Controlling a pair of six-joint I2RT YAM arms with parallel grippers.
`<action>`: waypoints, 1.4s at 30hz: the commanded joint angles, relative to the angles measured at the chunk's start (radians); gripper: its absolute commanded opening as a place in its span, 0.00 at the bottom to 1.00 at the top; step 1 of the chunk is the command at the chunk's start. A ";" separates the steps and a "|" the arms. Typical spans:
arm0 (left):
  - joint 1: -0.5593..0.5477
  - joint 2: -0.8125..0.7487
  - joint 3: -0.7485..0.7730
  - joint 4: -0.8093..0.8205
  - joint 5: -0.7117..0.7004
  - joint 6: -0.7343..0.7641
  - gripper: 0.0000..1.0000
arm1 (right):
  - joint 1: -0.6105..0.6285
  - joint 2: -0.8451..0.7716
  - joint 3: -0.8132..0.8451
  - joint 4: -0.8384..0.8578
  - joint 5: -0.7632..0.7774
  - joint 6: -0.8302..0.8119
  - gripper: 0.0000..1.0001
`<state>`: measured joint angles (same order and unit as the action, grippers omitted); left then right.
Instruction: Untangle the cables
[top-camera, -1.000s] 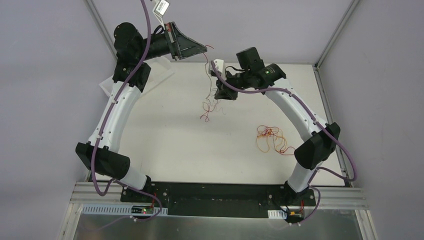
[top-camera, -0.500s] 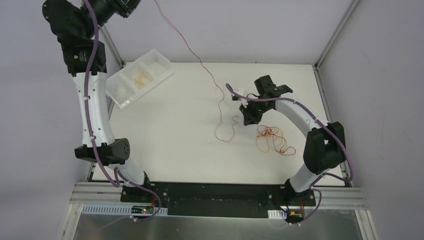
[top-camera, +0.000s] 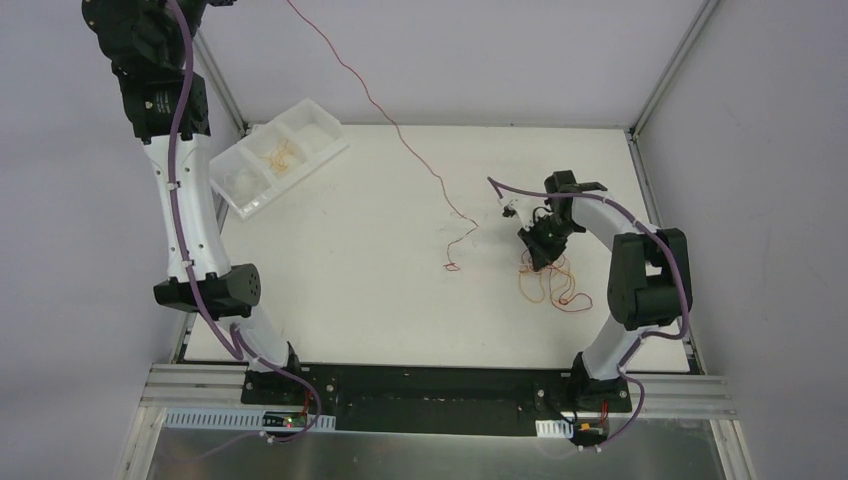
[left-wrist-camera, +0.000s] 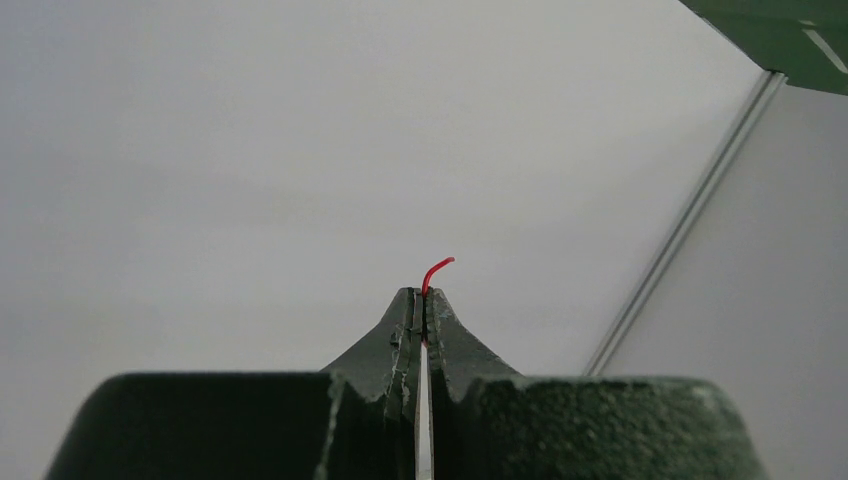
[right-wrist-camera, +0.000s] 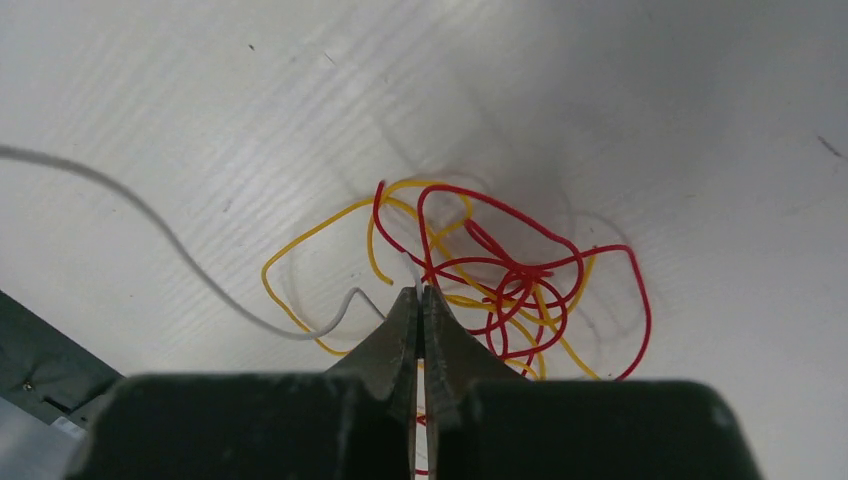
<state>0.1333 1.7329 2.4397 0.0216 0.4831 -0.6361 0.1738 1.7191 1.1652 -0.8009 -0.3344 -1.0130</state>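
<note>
White worktop (top-camera: 340, 300) nearest. Just beyond, right gripper (right-wrist-camera: 420, 295) newly lowered onto the red-and-yellow tangle (right-wrist-camera: 500, 268), jaws together, any catch unclear. Farther back, red strand (top-camera: 400, 128) hauled higher, tail trailing apart from the tangle, clamped in left gripper (left-wrist-camera: 420, 297). Probably one cable nearly free.

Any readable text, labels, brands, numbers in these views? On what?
No text can be read in any view.
Small pale sticker on the upper black joint of the left arm: too small to read.
Left and right wrist views: no writing at all.
</note>
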 joint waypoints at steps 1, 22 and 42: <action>0.020 0.018 0.026 0.016 -0.075 0.033 0.00 | -0.030 0.040 -0.015 -0.067 0.094 -0.041 0.00; 0.178 -0.019 0.008 -0.100 -0.412 0.325 0.00 | -0.194 0.142 -0.011 -0.129 0.202 -0.094 0.00; -0.120 -0.249 -0.807 -0.064 0.562 0.150 0.00 | -0.067 0.089 0.192 -0.271 -0.006 0.096 0.00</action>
<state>0.0803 1.5558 1.7565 -0.0425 0.8680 -0.5266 0.0551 1.8599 1.3231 -1.0031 -0.2703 -0.9794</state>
